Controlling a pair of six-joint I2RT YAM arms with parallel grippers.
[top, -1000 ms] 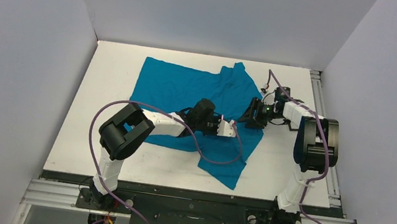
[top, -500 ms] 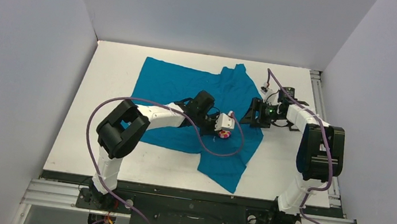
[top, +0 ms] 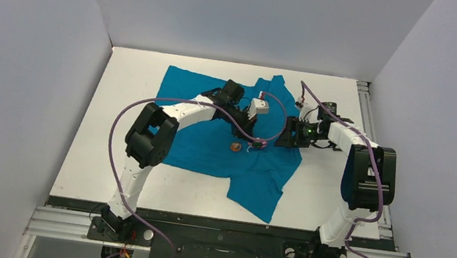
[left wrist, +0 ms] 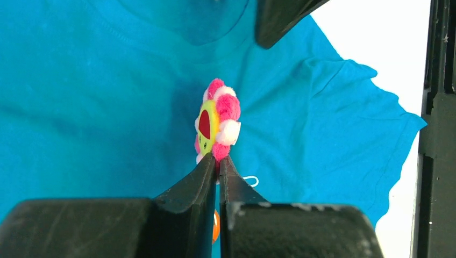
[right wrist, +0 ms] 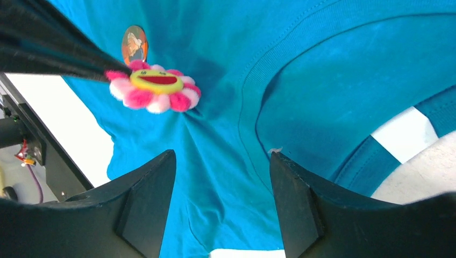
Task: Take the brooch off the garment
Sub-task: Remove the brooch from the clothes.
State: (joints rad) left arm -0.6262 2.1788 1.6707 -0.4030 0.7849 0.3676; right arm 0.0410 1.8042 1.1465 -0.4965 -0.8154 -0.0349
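Brooch [left wrist: 217, 127] edge-on between pinched jaws of left gripper [left wrist: 218, 159], over garment [left wrist: 80, 107]

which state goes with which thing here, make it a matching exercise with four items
Things:
1. brooch
2. garment
3. right hand
4. round orange badge

States:
a. open, holding nothing
b. pinched in the shut left hand
c. lying flat on the teal cloth
d. spread out on the white table

Pairs: 1-b, 2-d, 3-a, 4-c
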